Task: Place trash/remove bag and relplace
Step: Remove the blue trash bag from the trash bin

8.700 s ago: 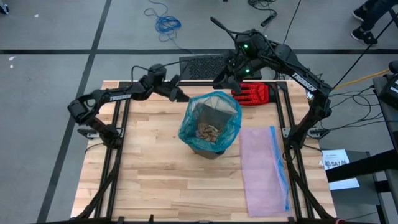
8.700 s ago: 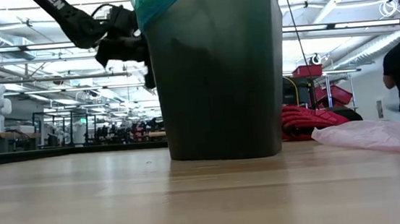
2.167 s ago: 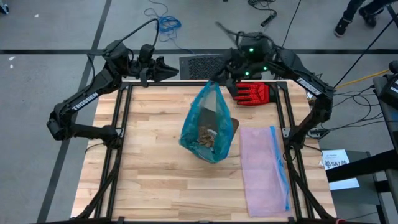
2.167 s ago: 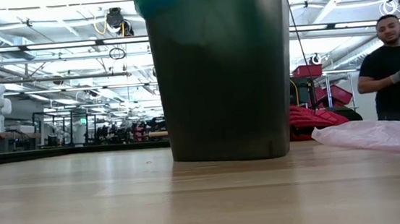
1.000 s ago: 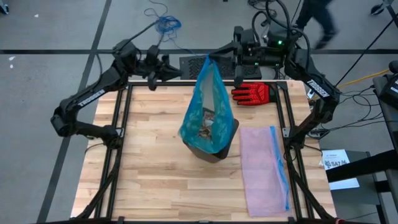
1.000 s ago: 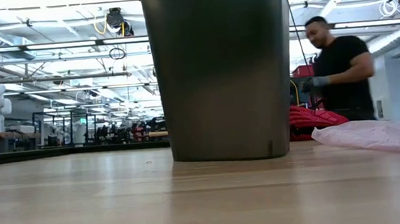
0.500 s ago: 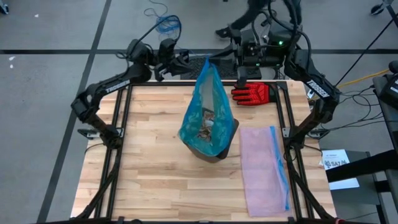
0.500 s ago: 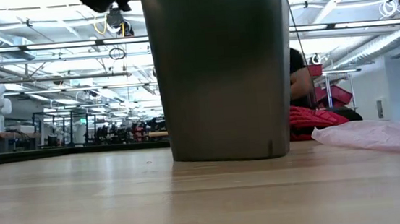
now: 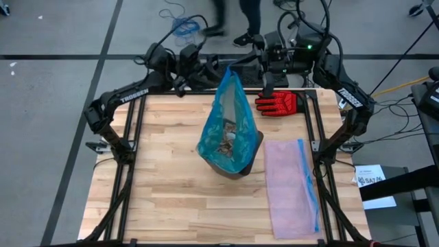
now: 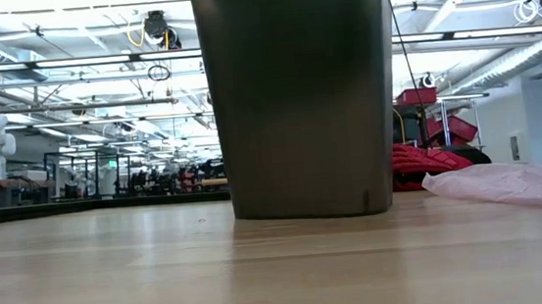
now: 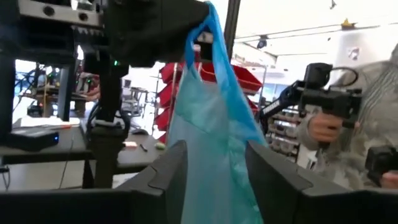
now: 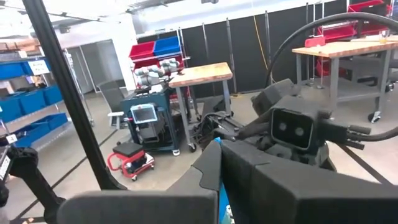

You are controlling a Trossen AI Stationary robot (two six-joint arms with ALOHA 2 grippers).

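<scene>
The teal bag (image 9: 230,116) is drawn up into a tall peak over the dark grey bin (image 10: 295,91), and its lower part sits in the bin (image 9: 252,156). Brown trash (image 9: 225,145) lies at its bottom. My right gripper (image 9: 238,65) is shut on the bag's top, above the table's far edge. My left gripper (image 9: 214,68) is just left of that peak and open. In the left wrist view its fingers (image 11: 171,171) stand on either side of the hanging bag (image 11: 214,124). I cannot tell whether they touch it. My right gripper pinches the bag's gathered top (image 11: 204,22) between its two shut fingers; a blue sliver (image 12: 219,190) shows between them. The fingers lie about level and come from the table's right. The bag hangs below them, drawn taut, with its bottom in the bin.
The pale pink bag (image 9: 291,185) lies flat on the table's right side. The red glove (image 9: 278,103) lies at the far right. A person (image 9: 236,14) passes beyond the far edge. Another person's hand (image 11: 323,124) holds a device in the room behind.
My left gripper has gone toward the table's right along the far edge, up to the bag's peak, and has turned. The bag and my right gripper have kept their place. A person has walked leftward behind the far edge.
</scene>
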